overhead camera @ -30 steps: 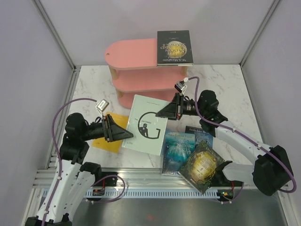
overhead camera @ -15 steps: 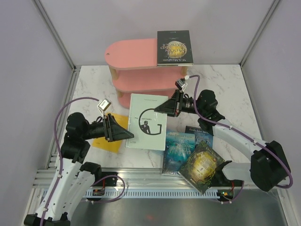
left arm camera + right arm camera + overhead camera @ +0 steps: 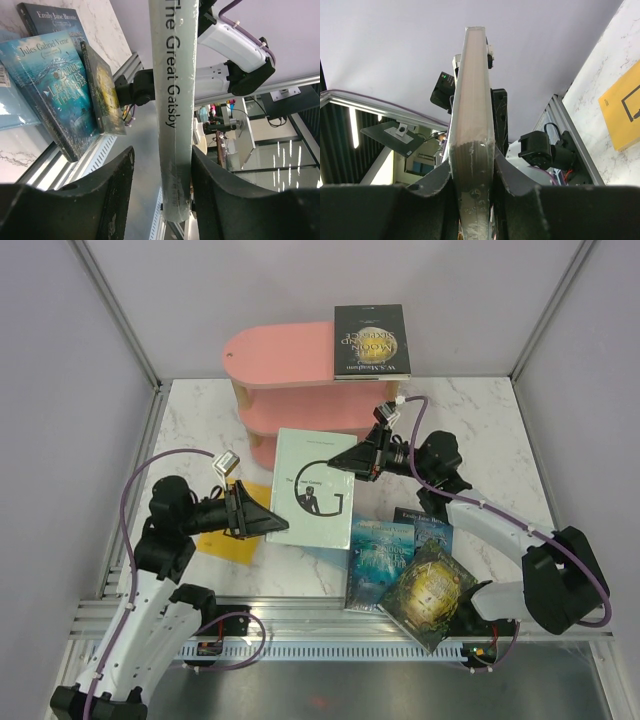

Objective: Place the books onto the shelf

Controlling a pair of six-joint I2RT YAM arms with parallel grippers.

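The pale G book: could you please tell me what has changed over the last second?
The book moved toward the shelf and straightened, carried by the right gripper; the left gripper followed at its edge. Other books stayed put.

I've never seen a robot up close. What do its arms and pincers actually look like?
The left arm and right arm both have white links between chunky black joints. A purple cable loops along each. The left gripper and right gripper are black, each with two wedge-shaped fingers tapering to a point. A small silvery camera box sits on each wrist.
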